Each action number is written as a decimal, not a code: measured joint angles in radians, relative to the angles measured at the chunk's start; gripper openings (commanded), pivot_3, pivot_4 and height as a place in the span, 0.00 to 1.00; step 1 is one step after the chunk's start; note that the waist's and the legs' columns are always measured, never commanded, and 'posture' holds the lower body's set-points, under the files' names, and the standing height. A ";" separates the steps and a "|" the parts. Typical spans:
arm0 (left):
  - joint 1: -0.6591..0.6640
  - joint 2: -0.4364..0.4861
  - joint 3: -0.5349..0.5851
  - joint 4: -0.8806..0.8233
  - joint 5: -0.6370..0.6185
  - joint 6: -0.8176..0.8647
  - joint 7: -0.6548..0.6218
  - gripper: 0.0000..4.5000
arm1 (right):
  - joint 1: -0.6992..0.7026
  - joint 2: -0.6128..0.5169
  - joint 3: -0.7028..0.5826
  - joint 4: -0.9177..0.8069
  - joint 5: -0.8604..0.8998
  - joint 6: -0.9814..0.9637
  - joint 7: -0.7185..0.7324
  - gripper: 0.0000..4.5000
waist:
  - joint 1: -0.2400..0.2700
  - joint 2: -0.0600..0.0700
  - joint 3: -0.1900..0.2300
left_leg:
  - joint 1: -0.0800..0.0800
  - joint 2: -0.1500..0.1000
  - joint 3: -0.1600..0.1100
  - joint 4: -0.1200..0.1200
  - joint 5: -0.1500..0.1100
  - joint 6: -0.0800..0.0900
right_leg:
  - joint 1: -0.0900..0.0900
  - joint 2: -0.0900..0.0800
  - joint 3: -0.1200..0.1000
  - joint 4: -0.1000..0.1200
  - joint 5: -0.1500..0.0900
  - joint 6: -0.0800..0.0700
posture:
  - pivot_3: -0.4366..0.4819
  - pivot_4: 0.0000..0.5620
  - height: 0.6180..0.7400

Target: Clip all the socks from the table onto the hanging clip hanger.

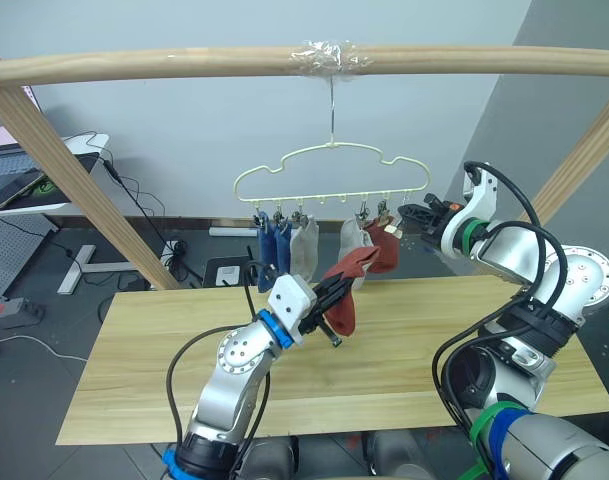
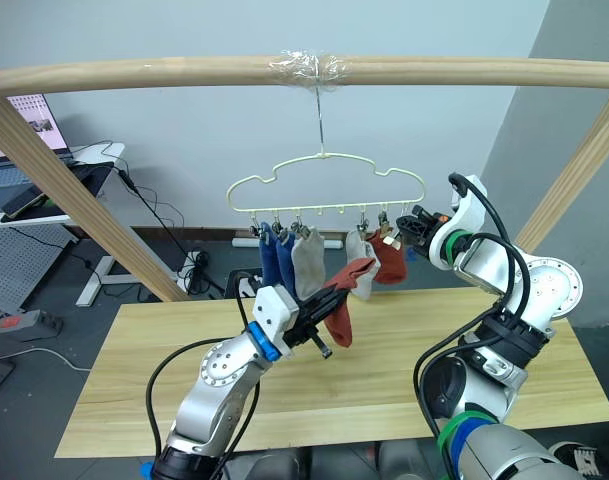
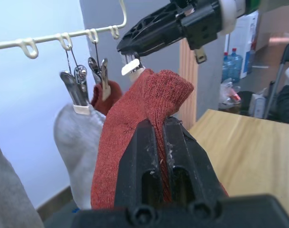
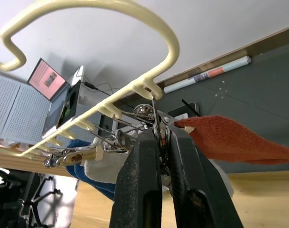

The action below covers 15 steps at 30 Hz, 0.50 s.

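The pale-gold clip hanger (image 1: pixel 329 165) hangs from the wooden pole (image 1: pixel 184 65) above the table (image 1: pixel 434 340). Two blue socks (image 1: pixel 272 245), two grey socks (image 1: pixel 304 248) and one rust-red sock (image 1: pixel 388 248) hang from its clips. My left gripper (image 1: pixel 334 302) is shut on a second rust-red sock (image 1: pixel 352 275), held up just under the hanger's right end. In the left wrist view the sock's tip (image 3: pixel 151 95) sits right below a clip. My right gripper (image 1: pixel 406 214) is shut on that end clip (image 4: pixel 155 121), its fingers pinching it from the right.
Slanted wooden posts (image 1: pixel 74 180) carry the pole at both sides. A desk with a laptop (image 1: pixel 24 180) stands at the back left, with cables on the floor behind the table.
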 measured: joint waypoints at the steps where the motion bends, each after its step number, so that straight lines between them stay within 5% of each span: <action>1: -0.012 -0.008 -0.011 0.013 0.007 -0.011 0.006 0.00 | 0.000 0.007 -0.004 0.000 0.023 0.000 -0.027 0.00 | -0.001 0.000 0.000 | 0.000 0.000 0.000 0.000 0.000 0.000 | 0.000 0.000 0.000 0.000 0.000 0.000 | 0.37 0.25 1.00; 15: -0.104 -0.073 -0.050 0.124 0.063 -0.117 0.059 0.00 | 0.009 0.006 -0.012 0.018 0.314 0.000 -0.305 0.00 | -0.025 0.000 0.000 | -0.002 0.000 -0.001 0.000 0.000 0.000 | 0.000 0.000 0.000 0.000 0.000 0.001 | 0.35 0.26 1.00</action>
